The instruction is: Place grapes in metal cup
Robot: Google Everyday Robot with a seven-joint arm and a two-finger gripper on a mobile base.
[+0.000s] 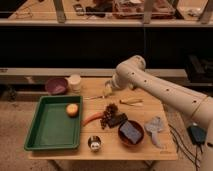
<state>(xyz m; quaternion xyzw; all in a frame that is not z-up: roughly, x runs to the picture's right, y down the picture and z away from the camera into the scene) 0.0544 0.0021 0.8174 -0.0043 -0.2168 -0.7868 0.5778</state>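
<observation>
Grapes are sitting about mid-table, a dark knobbly bunch. They're packed in: a flat black block is right up against them on the right-front side, and an orange carrot lies just beside them on the left, pointing toward the green tray.

The gripper is behind the grapes, toward the back of the table, clearly apart from the bunch and not touching it. It's a pale blob at the end of the white arm, partly open, though I honestly can't tell whether it has hold of anything. The arm comes in from the right, with its bend up over the table's back edge.

The metal cup is in front of the grapes and a bit left, very near the table's front edge and just beside the tray's front right corner. There's a bare strip of wood between the grapes and the cup.

To the right of the cup is a dark red bowl with something blue in it, then a grey cloth-like thing further right. A round orange fruit is in the tray. At the back left are a purple bowl and a white container.
</observation>
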